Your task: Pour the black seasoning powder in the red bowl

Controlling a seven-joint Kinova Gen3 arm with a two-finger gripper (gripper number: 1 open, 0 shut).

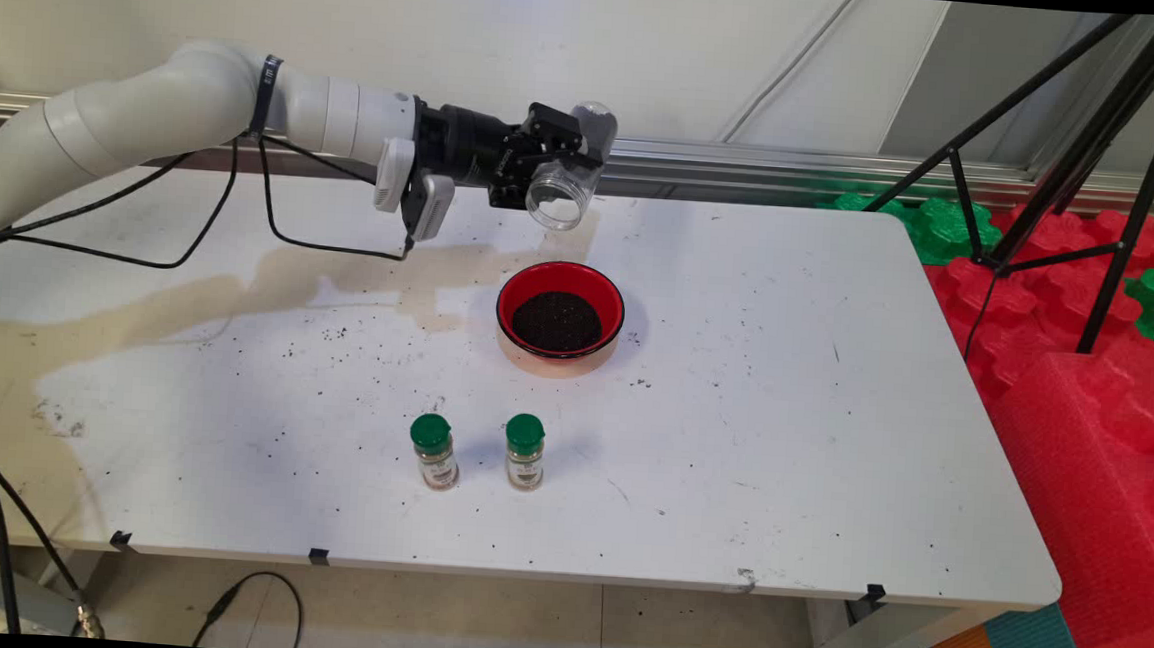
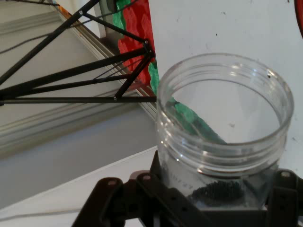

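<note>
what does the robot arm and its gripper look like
The arm is built of rounded, glossy white links with a dark band near the wrist. A black cylindrical wrist section leads to the black two-finger gripper, whose linkage shows pivot pins. Pale grey blocks hang under the wrist, and thin black cables droop in loops beneath it.

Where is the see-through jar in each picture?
Main view: the clear jar is near the top middle, tipped on its side in the gripper, above and behind the red bowl.
Hand view: the jar fills the lower right, a few dark grains inside.
Shared landmark: the black tripod.
</note>
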